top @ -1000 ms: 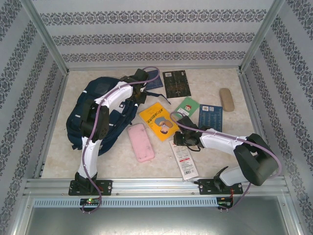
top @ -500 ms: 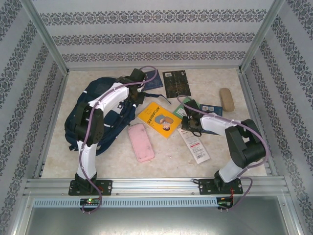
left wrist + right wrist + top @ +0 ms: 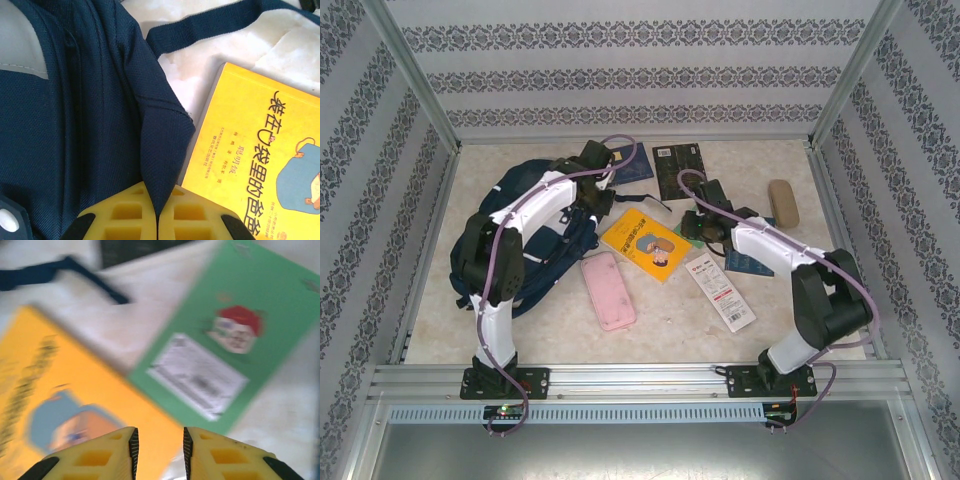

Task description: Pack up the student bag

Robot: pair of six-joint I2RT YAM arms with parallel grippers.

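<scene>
The student bag [image 3: 515,245] lies at the table's left, navy blue with grey patches [image 3: 20,45]. My left gripper [image 3: 597,200] is at the bag's right edge. In the left wrist view it [image 3: 157,200] is shut on a fold of the bag's navy fabric [image 3: 160,135], and a yellow book [image 3: 260,150] lies just to the right. My right gripper [image 3: 700,225] hovers open above the table, with nothing between its fingers [image 3: 159,450]. Ahead of it are a green book [image 3: 235,335] and the yellow book [image 3: 65,400]. The right wrist view is blurred.
A pink pencil case [image 3: 608,290] and a white packet [image 3: 720,292] lie toward the front. A dark book [image 3: 678,170], a blue notebook [image 3: 632,165], a blue book [image 3: 748,264] and a beige case [image 3: 783,203] lie farther back. A loose bag strap [image 3: 210,25] crosses the tabletop.
My right arm swung from the front centre toward the back, over the green book. The white packet shifted right and turned. My left gripper drew the bag's fabric slightly left and toward the front.
</scene>
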